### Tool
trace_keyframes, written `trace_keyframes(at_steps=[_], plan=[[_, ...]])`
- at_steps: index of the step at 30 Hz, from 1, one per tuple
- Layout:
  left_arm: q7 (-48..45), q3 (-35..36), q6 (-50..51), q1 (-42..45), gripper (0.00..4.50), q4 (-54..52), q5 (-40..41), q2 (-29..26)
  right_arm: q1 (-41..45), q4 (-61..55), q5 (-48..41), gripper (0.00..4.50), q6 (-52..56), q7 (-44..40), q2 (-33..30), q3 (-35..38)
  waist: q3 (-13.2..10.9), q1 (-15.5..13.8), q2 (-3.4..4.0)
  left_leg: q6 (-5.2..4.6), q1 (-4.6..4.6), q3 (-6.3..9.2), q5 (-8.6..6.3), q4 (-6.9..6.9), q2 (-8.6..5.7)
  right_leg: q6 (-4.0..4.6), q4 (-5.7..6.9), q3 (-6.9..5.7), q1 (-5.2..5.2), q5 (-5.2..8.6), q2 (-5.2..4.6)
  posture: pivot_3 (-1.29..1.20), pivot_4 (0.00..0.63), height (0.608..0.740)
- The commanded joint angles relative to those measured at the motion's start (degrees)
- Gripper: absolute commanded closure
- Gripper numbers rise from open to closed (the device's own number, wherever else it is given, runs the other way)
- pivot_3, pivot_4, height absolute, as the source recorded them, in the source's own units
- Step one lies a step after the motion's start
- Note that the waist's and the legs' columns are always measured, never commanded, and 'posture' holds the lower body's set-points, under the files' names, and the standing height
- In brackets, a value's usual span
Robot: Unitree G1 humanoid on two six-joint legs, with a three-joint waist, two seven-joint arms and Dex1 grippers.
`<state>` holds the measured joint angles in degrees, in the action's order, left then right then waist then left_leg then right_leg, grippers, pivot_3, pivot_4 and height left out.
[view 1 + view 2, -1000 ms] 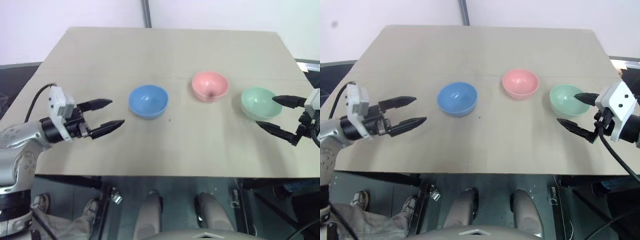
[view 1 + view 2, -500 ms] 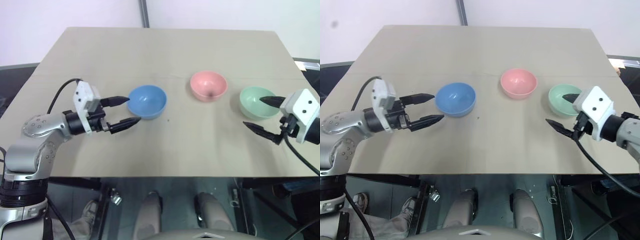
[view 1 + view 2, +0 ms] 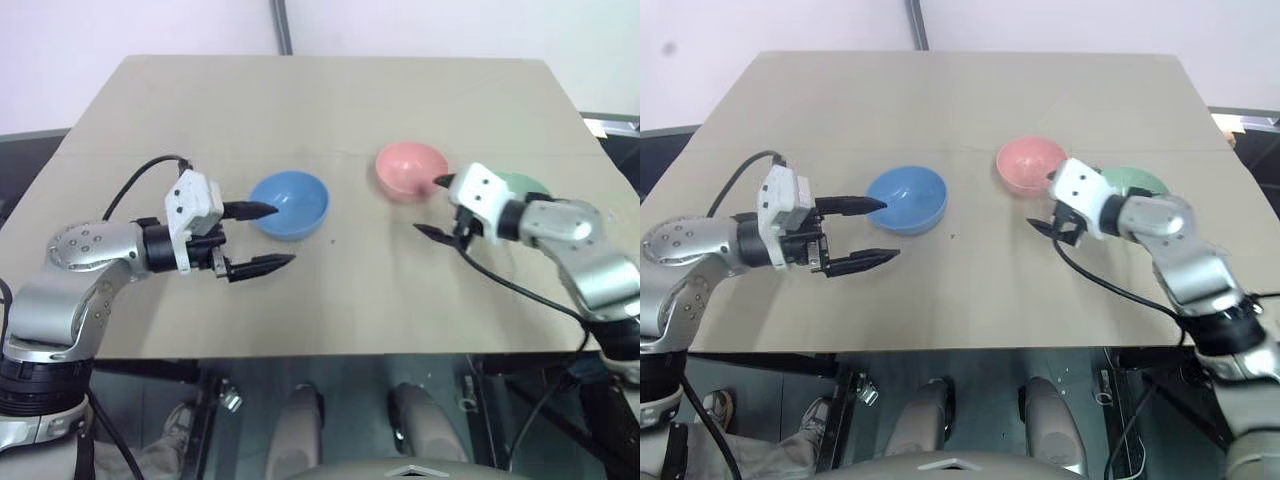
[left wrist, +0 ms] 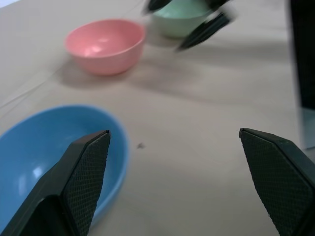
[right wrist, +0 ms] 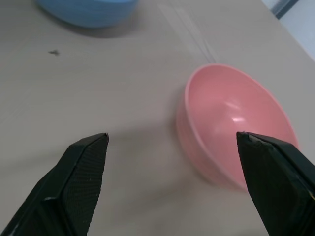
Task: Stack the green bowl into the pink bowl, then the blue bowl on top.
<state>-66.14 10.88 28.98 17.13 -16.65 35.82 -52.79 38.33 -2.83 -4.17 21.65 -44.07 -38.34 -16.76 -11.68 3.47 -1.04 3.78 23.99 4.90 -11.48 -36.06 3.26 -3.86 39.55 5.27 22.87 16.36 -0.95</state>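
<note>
Three bowls stand in a row across the table: the blue bowl on the left, the pink bowl in the middle, and the green bowl on the right, partly hidden behind my right wrist. My left gripper is open beside the blue bowl's near-left side, its upper finger reaching over the rim. My right gripper is open, just in front of the pink bowl's right side. The right wrist view has the pink bowl close ahead. Both grippers hold nothing.
The tan table stretches far behind the bowls. Its front edge runs much nearer to me than both grippers. A small dark speck lies near the blue bowl. A grey pole rises behind the far edge.
My right gripper has swung left from the green bowl to the front of the pink bowl. My left gripper has edged right, up to the blue bowl. The bowls have not moved.
</note>
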Motion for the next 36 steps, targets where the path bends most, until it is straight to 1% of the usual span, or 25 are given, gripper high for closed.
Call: trace_keyframes(at_steps=[1, 3, 6, 8, 9, 10, 13, 14, 17, 18, 20, 21, 23, 26, 30, 32, 36], plan=[[-0.34, 2.10, 0.09, -0.38, 0.09, -1.93, 1.84, -0.37, 6.42, 11.27, 5.19, 0.00, -7.96, -0.88, 3.31, -2.65, 0.00, 0.03, 0.00, 0.00, 0.00, 0.00, 0.00, 0.01, 0.00, 0.00, 0.00, 0.00, 0.00, 0.00, 0.00, 0.00, 0.150, 0.740], [0.50, 3.49, 0.54, -1.96, 0.09, -3.39, 2.47, -0.18, 9.82, 19.88, 8.71, 0.00, -12.38, -0.79, 5.64, -5.13, 0.00, 0.20, 0.00, 0.00, 0.00, 0.00, 0.00, 0.02, 0.00, 0.00, 0.00, 0.00, 0.01, 0.00, 0.00, 0.00, 0.150, 0.740], [1.13, 5.35, 0.09, -4.34, 0.00, -4.60, 2.48, -0.55, 13.28, 30.22, 13.00, 0.83, -18.29, -0.47, 7.66, -7.28, 0.00, 0.38, 0.00, 0.00, 0.00, 0.00, 0.00, 0.03, 0.00, 0.01, 0.03, 0.00, 0.05, -0.01, 0.00, 0.00, 0.150, 0.740], [1.82, 6.11, 0.80, -5.10, 0.00, -5.40, 3.41, -0.40, 13.86, 32.60, 13.43, 1.93, -20.40, -1.78, 8.29, -7.15, -0.01, 0.11, 0.00, 0.00, 0.00, 0.01, 0.00, 0.04, 0.00, 0.02, 0.07, -0.01, 0.05, 0.00, 0.00, 0.00, 0.150, 0.740], [1.91, 6.54, 0.74, -5.94, 0.00, -5.81, 3.45, -0.47, 14.03, 33.23, 13.95, 2.31, -21.66, -2.02, 8.60, -7.21, -0.01, 0.15, 0.00, 0.00, 0.00, 0.01, 0.00, 0.04, 0.00, 0.02, 0.08, -0.02, 0.06, 0.00, 0.00, 0.00, 0.150, 0.740], [2.04, 6.90, 0.66, -6.62, 0.00, -6.12, 3.48, -0.52, 14.09, 33.57, 14.38, 2.92, -22.69, -2.45, 8.84, -7.30, -0.01, 0.27, 0.00, 0.00, 0.00, 0.01, 0.00, 0.04, 0.00, 0.02, 0.09, -0.01, 0.06, -0.01, 0.00, 0.00, 0.150, 0.740], [2.71, 7.59, 0.31, -8.21, 0.00, -6.62, 3.28, -0.29, 14.15, 33.52, 17.38, 4.44, -26.65, -1.43, 9.42, -8.00, -0.01, 0.49, 0.00, 0.00, -0.02, 0.00, 0.00, 0.03, 0.00, 0.02, 0.17, 0.00, 0.07, -0.01, 0.00, 0.00, 0.150, 0.740], [2.84, 7.68, 0.16, -8.59, 0.00, -6.79, 3.25, -0.27, 14.11, 33.39, 18.07, 4.44, -27.45, -1.04, 9.64, -7.88, 0.00, 0.50, -0.01, 0.00, -0.09, -0.01, 0.00, 0.03, 0.00, 0.02, 0.21, 0.03, 0.06, -0.01, 0.01, 0.00, 0.150, 0.740], [3.37, 8.47, -0.22, -9.95, 0.00, -6.66, 3.10, -0.11, 12.93, 26.56, 17.41, 4.44, -26.86, -3.03, 10.35, -6.92, -0.02, 0.52, 0.01, 0.01, -0.10, 0.01, 0.00, 0.03, 0.01, 0.02, 0.28, 0.02, 0.07, -0.01, 0.03, 0.00, 0.150, 0.740], [3.40, 9.06, -0.38, -10.74, 0.00, -6.53, 3.01, -0.13, 11.51, 20.54, 14.69, 4.44, -24.92, -6.22, 10.38, -6.55, -0.02, 0.50, 0.02, 0.01, -0.10, 0.01, 0.00, 0.03, 0.01, 0.02, 0.28, 0.02, 0.08, -0.01, 0.04, 0.00, 0.150, 0.740], [3.10, 10.25, -0.71, -12.54, 0.00, -6.01, 2.74, -0.22, 7.38, 5.31, 7.70, 4.44, -16.74, -13.14, 10.17, -6.52, -0.02, 0.46, 0.02, 0.01, -0.05, 0.02, 0.00, 0.06, 0.01, 0.02, 0.27, 0.02, 0.11, 0.00, 0.03, 0.00, 0.150, 0.740], [2.92, 10.68, -0.84, -13.33, 0.00, -5.90, 2.67, -0.25, 5.57, -0.47, 6.38, 4.44, -14.17, -15.11, 9.66, -6.96, -0.02, 0.40, 0.02, 0.01, -0.06, 0.02, 0.00, 0.07, 0.02, 0.02, 0.27, 0.02, 0.11, 0.00, 0.03, 0.00, 0.150, 0.740], [2.63, 11.13, -1.00, -14.52, 0.00, -5.74, 2.57, -0.32, 3.06, -7.31, 8.72, 4.44, -12.61, -15.93, 8.25, -8.55, -0.02, 0.22, 0.02, 0.00, 0.00, 0.04, 0.00, 0.11, 0.01, 0.03, 0.24, 0.00, 0.15, 0.00, 0.02, 0.00, 0.150, 0.740], [1.95, 11.54, -1.40, -15.77, 0.00, -5.44, 2.30, -0.59, -0.41, -15.82, 9.97, 4.44, -7.79, -17.66, 6.31, -10.46, -0.01, -0.40, 0.00, 0.01, -0.01, 0.04, 0.00, 0.08, 0.00, 0.03, 0.22, -0.03, 0.14, 0.01, -0.01, 0.00, 0.150, 0.740], [1.85, 11.62, -1.42, -16.12, 0.00, -5.33, 2.45, -0.80, -1.74, -19.35, 11.49, 4.44, -4.79, -18.57, 4.93, -11.97, -0.01, -0.89, 0.00, 0.01, -0.06, 0.03, 0.01, -0.04, 0.01, -0.04, 0.25, -0.02, 0.12, 0.07, 0.03, 0.00, 0.150, 0.740], [1.84, 11.35, -1.41, -15.94, 0.00, -5.34, 2.47, -0.83, -1.18, -17.67, 13.36, 4.44, -4.99, -19.19, 4.74, -13.95, 0.01, -0.90, -0.02, 0.02, -0.11, 0.02, 0.01, -0.05, 0.02, -0.18, 0.27, -0.01, 0.10, 0.15, 0.03, 0.00, 0.150, 0.740], [2.22, 11.46, -1.37, -15.74, 0.00, -5.77, 2.56, -0.88, 1.53, -11.65, 16.52, 4.44, -7.49, -17.46, 8.30, -16.66, 0.00, -0.70, -0.02, 0.02, -0.14, 0.01, 0.01, -0.04, 0.03, -0.10, 0.27, 0.00, 0.08, 0.10, 0.05, 0.00, 0.150, 0.740]])
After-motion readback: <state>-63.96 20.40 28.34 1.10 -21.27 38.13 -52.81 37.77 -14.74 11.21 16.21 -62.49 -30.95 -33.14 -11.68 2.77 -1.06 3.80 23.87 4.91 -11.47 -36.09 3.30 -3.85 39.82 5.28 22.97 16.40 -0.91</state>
